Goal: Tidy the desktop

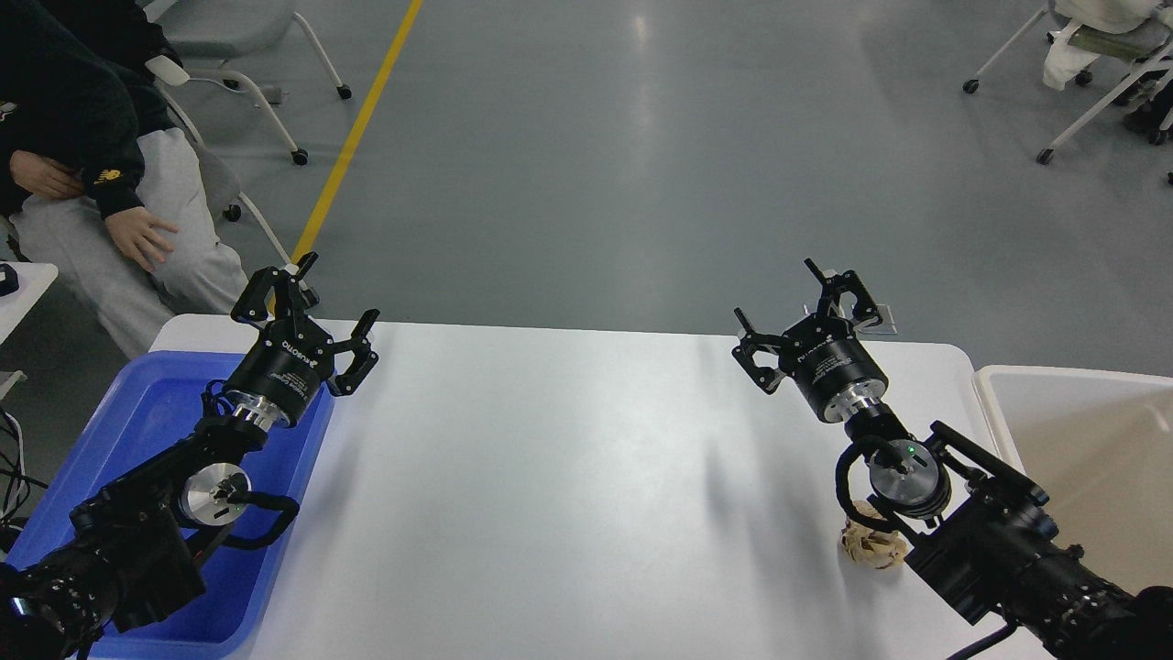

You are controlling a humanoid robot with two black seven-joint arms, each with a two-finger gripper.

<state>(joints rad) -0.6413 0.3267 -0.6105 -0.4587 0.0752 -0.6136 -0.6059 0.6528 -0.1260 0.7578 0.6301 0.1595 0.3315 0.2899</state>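
Observation:
The white desktop (550, 477) fills the middle of the head view. A crumpled tan paper ball (871, 546) lies on it near the front right, partly hidden under my right arm. My left gripper (334, 291) hangs open over the desktop's far left edge, above the blue tray, holding nothing. My right gripper (774, 298) is open too, raised over the far right part of the desktop, well behind the paper ball and empty.
A blue plastic tray (147, 412) sits at the left end of the desktop under my left arm. A cream-white bin (1081, 458) stands at the right end. A seated person (101, 211) and wheeled chairs are beyond the far left corner.

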